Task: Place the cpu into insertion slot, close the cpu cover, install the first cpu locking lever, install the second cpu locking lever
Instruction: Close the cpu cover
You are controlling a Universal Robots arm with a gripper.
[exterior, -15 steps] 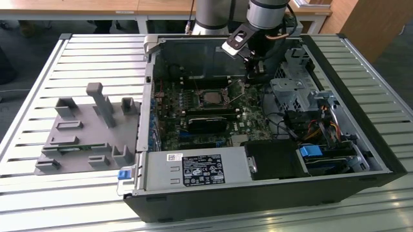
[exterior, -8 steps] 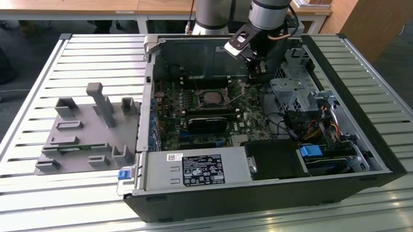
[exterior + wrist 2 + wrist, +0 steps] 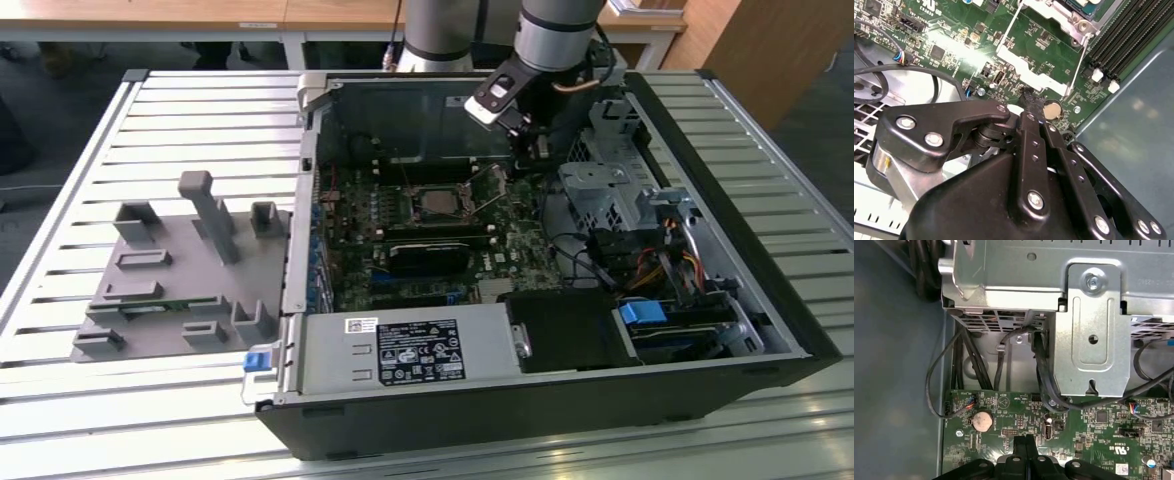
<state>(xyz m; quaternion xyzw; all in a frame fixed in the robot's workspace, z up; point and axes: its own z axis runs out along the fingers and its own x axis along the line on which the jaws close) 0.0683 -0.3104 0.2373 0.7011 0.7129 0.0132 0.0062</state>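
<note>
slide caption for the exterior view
Arm's gripper reaching into an open computer case, near the cpu cover on the green motherboard.

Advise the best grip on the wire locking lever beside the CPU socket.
Take the locking lever by its straight bare shaft, probably pinching across the wire and coming down from above the motherboard. It is thin, and the socket frame crowds one side. The claw sits shut close by.

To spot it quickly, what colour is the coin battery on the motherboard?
Silver; the coin battery shows best in the first wrist view.
</note>
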